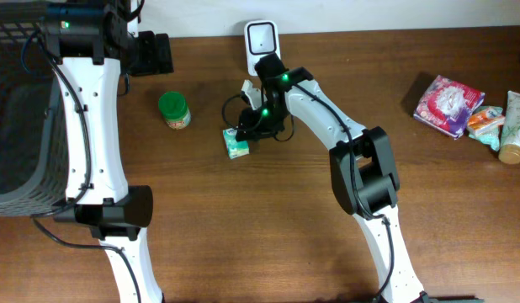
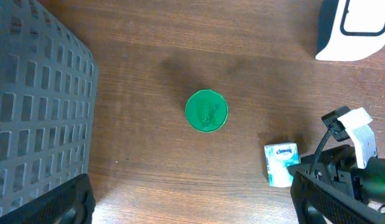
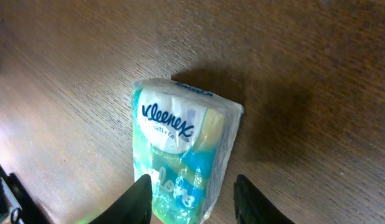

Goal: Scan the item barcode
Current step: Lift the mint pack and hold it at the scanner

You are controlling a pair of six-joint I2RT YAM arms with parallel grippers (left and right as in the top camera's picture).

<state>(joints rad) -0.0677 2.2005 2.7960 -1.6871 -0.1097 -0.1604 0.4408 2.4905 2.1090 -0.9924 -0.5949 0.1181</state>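
The item is a small Kleenex tissue pack (image 1: 236,143), green, blue and white, lying on the wooden table left of centre. My right gripper (image 1: 246,130) reaches down over it. In the right wrist view the pack (image 3: 180,149) lies between the black fingertips of the right gripper (image 3: 192,186). The left tip is against its side and a narrow gap remains at the right tip. The white scanner (image 1: 262,40) stands at the back edge, behind that arm. My left gripper (image 2: 192,199) hangs wide open over bare wood, near the back left, holding nothing. From there I see the pack (image 2: 281,163) and the scanner (image 2: 354,28).
A green-lidded jar (image 1: 173,109) stands left of the pack, also in the left wrist view as the jar (image 2: 206,111). A dark mesh basket (image 1: 16,126) fills the left edge. At the far right lie a pink packet (image 1: 448,105), an orange item (image 1: 485,122) and a tube (image 1: 514,126).
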